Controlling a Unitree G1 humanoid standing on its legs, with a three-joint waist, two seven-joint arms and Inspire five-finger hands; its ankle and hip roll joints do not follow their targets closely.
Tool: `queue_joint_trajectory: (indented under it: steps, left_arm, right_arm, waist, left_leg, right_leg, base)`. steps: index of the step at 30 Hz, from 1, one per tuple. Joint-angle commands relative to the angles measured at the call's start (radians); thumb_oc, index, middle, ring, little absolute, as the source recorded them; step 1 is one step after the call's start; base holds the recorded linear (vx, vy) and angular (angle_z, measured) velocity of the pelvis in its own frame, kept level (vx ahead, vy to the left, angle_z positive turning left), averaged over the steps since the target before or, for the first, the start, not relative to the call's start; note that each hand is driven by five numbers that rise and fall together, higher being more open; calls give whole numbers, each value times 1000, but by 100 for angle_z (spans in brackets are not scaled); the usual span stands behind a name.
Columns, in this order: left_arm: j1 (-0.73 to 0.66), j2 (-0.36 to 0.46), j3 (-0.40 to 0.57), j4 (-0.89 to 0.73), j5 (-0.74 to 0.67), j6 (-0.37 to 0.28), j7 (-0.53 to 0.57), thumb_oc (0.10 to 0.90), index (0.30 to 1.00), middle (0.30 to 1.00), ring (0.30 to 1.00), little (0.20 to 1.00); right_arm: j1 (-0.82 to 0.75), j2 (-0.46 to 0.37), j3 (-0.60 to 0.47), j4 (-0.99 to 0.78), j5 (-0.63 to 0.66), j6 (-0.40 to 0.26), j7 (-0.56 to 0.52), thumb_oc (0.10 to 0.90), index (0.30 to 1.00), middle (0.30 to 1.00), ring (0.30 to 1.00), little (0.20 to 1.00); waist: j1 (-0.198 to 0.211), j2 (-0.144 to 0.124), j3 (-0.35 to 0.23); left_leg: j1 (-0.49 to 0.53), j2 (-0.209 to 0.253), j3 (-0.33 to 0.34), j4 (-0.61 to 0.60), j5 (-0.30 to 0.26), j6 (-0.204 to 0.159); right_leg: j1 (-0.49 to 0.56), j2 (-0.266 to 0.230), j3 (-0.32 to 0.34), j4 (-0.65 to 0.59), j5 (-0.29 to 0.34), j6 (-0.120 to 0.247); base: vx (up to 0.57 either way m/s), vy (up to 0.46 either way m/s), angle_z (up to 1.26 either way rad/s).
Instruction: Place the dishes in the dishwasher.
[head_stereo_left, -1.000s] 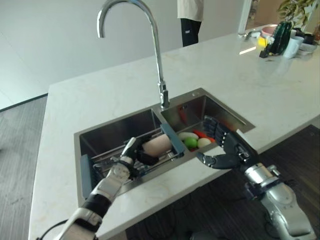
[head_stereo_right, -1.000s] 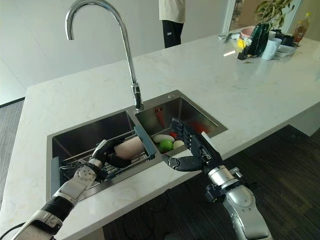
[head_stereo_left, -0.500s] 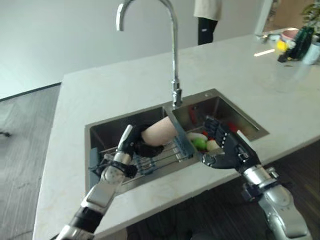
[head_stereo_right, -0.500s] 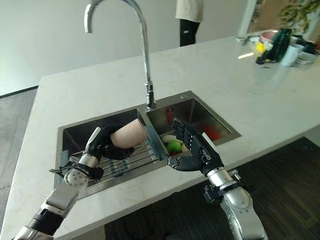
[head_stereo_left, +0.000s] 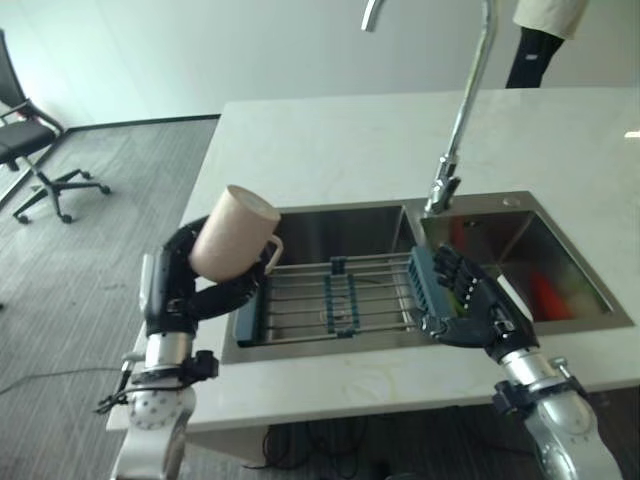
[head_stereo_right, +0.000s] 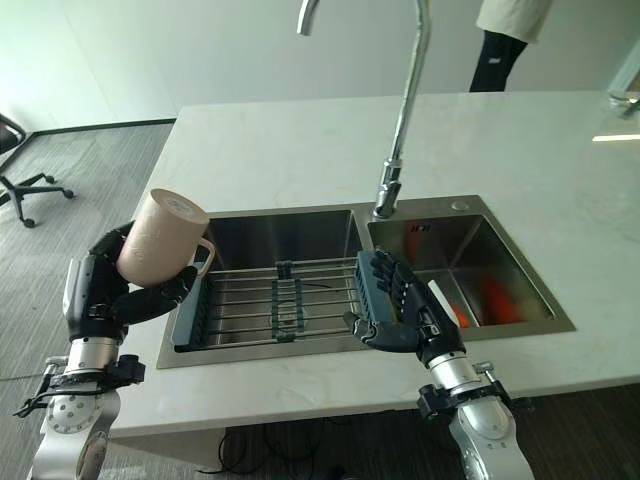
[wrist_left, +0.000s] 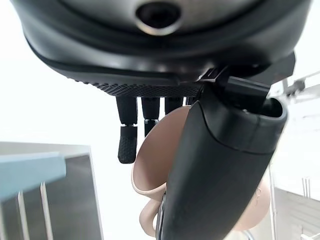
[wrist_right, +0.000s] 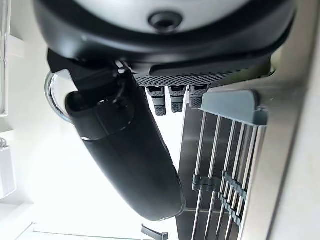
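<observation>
We see the left hand raised off the counter's left end, its fingers and thumb curled round a beige mug. The mug is tilted, its closed base turned up and away from us, and its handle points toward the sink. In the left wrist view the mug sits between the thumb and the fingers, which wrap its side. The mug is clear of the sink and of the counter, held in the air above the counter's left edge.

The right hand hovers over the sink's front rim, near the divider between the two basins. Its fingers are straight and spread, and it holds nothing. In the right wrist view its thumb stands apart from the fingers, with the rack past them.

The rack, made of metal rods with blue-grey end pieces, spans the left basin and carries nothing. Its right end piece lies just beside the right hand. In the right basin a red-orange thing lies on the bottom; we cannot tell what it is. The tap rises behind the divider. A person stands beyond the counter's far side, and an office chair stands on the floor to the far left.
</observation>
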Motion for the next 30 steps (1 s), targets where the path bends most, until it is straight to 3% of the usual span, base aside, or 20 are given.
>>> queue_joint_trajectory:
  steps: [1,5,12,14,16,18,20,21,22,26,27,30]
  left_arm:
    - [-106,31,71,-108,-52,-211,76,400,300,300,300,300]
    - [-69,21,110,-130,-14,-263,125,400,300,300,300,300]
    - [-42,14,154,-159,4,-255,148,400,300,300,300,300]
    - [-31,4,165,-180,-20,-255,127,400,300,300,300,300]
    - [-41,2,158,-188,-50,-264,95,400,300,300,300,300]
    - [-73,2,144,-175,-120,-285,27,400,300,300,300,300]
    - [-107,5,128,-162,-178,-298,-13,400,300,300,300,300]
    - [-129,7,114,-154,-198,-316,-32,400,300,300,300,300]
    - [-143,8,106,-152,-214,-326,-43,400,300,300,300,300]
    - [-167,8,88,-137,-252,-343,-73,400,300,300,300,300]
    - [-165,11,83,-137,-259,-350,-81,400,300,300,300,300]
    - [-155,7,81,-154,-274,-341,-111,400,300,300,300,300]
  right_arm:
    - [-70,2,-86,-152,73,-189,-47,800,900,900,900,900]
    - [-80,5,-85,-161,100,-215,-57,800,900,900,900,900]
    - [-120,-9,-62,-160,134,-230,-47,800,900,900,900,900]
    - [-119,-7,-60,-168,112,-233,-50,800,900,900,900,900]
    - [-115,-15,-68,-170,87,-238,-92,800,900,900,900,900]
    - [-115,-31,-98,-160,72,-261,-152,800,900,900,900,900]
    - [-123,-53,-131,-133,79,-297,-175,800,900,900,900,900]
    - [-133,-68,-153,-106,82,-323,-185,800,900,900,900,900]
    - [-136,-72,-169,-97,76,-331,-193,800,900,900,900,900]
    - [-138,-58,-189,-98,56,-338,-217,800,900,900,900,900]
    - [-136,-44,-195,-105,65,-332,-221,800,900,900,900,900]
    - [-119,-6,-199,-115,61,-333,-219,800,900,900,900,900]
  waist:
    - [0,6,-64]
    - [31,1,-62]
    - [96,-1,-48]
    - [117,5,-36]
    - [115,11,-34]
    - [86,-2,-38]
    - [57,-30,-41]
    - [38,-51,-37]
    - [20,-56,-38]
    - [-5,-31,-40]
    - [-7,-18,-44]
    - [11,-5,-49]
  left_leg:
    - [-25,40,-17,60,-48,-64]
    - [-30,39,-35,60,-37,-72]
    - [-50,41,-77,60,13,-102]
    - [-81,65,-75,60,42,-123]
    - [-115,110,-3,60,57,-138]
    - [-86,167,182,60,54,-138]
    - [-14,159,279,60,27,-130]
    - [46,151,342,62,57,-125]
    - [91,170,389,65,64,-126]
    - [137,194,401,60,-14,-122]
    - [144,207,392,60,-56,-119]
    - [127,189,351,60,-121,-108]
  right_leg:
    - [52,-42,-30,4,-82,94]
    - [58,-47,-50,4,-83,88]
    - [72,-61,-105,4,-85,73]
    - [71,-73,-138,4,-86,71]
    - [74,-89,-187,4,-93,74]
    - [80,-136,-283,4,-93,78]
    - [85,-176,-318,4,-93,83]
    - [81,-212,-348,4,-73,88]
    - [76,-231,-372,4,-56,90]
    - [67,-257,-425,4,-4,105]
    - [55,-275,-437,4,27,120]
    - [49,-326,-468,4,89,147]
  base:
    - [7,-35,23]
    - [3,-57,21]
    - [13,-90,30]
    - [-66,-39,53]
    - [-152,-30,86]
    - [-250,-36,140]
    - [-262,22,240]
    - [-342,153,195]
    - [-285,177,139]
    - [-178,269,152]
    - [-145,301,94]
    - [-135,385,80]
